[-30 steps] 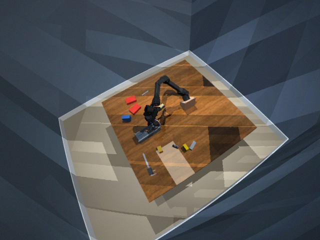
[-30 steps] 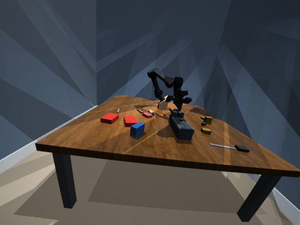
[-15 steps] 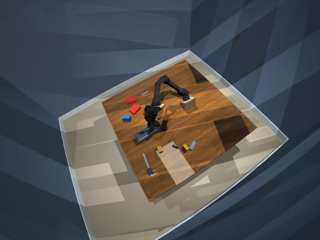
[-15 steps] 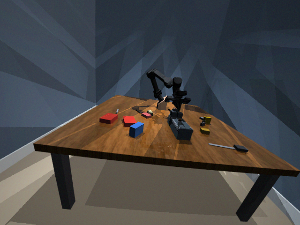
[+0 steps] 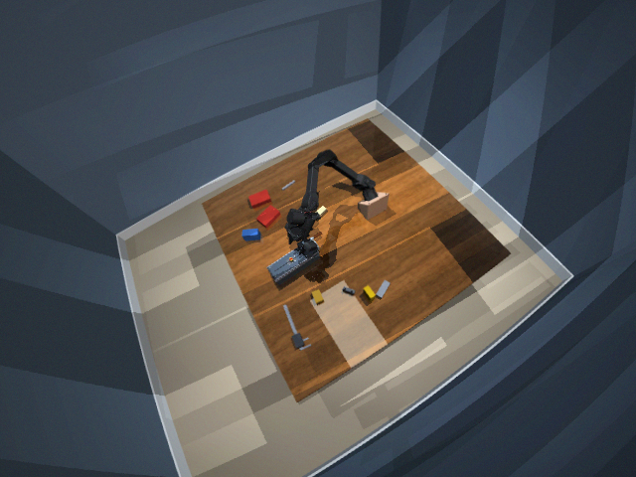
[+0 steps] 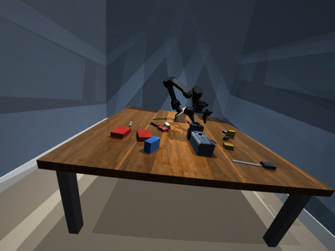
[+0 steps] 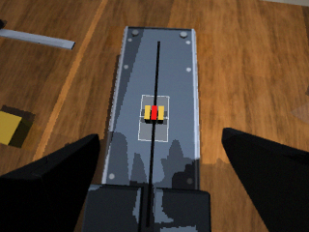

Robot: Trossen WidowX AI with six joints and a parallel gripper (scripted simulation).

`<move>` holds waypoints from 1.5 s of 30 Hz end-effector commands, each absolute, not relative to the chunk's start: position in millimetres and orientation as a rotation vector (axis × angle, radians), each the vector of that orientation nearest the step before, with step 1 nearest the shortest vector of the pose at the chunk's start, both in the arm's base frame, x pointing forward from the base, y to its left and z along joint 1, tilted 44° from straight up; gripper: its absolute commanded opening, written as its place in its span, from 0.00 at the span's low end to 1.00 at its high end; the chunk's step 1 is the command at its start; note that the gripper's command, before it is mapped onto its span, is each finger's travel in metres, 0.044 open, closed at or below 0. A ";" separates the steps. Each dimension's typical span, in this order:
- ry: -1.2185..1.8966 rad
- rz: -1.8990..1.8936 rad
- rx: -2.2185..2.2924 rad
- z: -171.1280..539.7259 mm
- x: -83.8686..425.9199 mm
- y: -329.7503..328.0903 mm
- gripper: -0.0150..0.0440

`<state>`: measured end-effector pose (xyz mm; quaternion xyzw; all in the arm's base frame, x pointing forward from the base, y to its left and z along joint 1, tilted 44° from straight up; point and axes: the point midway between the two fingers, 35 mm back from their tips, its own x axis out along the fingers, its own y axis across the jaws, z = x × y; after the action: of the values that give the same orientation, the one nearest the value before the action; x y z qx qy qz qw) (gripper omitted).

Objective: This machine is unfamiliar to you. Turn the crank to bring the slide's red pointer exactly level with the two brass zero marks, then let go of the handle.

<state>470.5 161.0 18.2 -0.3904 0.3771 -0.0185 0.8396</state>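
Pointer Sits Between the Brass Marks, Fingers Spread Wide

The slide's red pointer [image 7: 154,112] [image 6: 200,133] stands between the two brass zero marks [image 7: 148,113], and in the wrist view the three look level, or so close that no offset can be told. They sit near the middle of the long dark slot that runs down the top plate of the blue-grey slide machine [image 5: 284,267] [image 6: 207,148] [image 7: 177,72]. That machine rests on the wooden tabletop [image 5: 410,190] [image 6: 172,164] [image 7: 251,72], with its raised dark housing [image 6: 197,127] [image 7: 183,213] at the end nearer the arm.

Above that end hangs the gripper [image 5: 308,247] [image 6: 198,118] [image 7: 161,137], its fingers wide apart and holding nothing. The crank handle cannot be made out with certainty in any view, so whether a finger brushes it stays untold.

By this reading the alignment appears done and the handle is let go. What is left is probably to lift away without nudging the crank, since a knock could carry the pointer off the marks.

Farther out, the blue block [image 5: 250,235] [image 6: 152,144] and two red blocks [image 5: 259,198] [image 6: 121,132] lie to one side of the machine; a hammer-like tool [image 5: 291,320] [image 6: 250,163] and a yellow block [image 5: 317,296] [image 6: 228,146] [image 7: 9,128] lie on the other.
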 end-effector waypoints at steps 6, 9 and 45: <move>0.797 -0.040 -0.826 18.3 470.6 160.9 0.78; 0.797 -0.040 -0.826 18.3 470.6 160.9 0.64; 0.797 -0.039 -0.826 18.3 470.5 160.9 0.65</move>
<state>470.5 161.0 18.2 -0.3903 0.3772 -0.0184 0.8397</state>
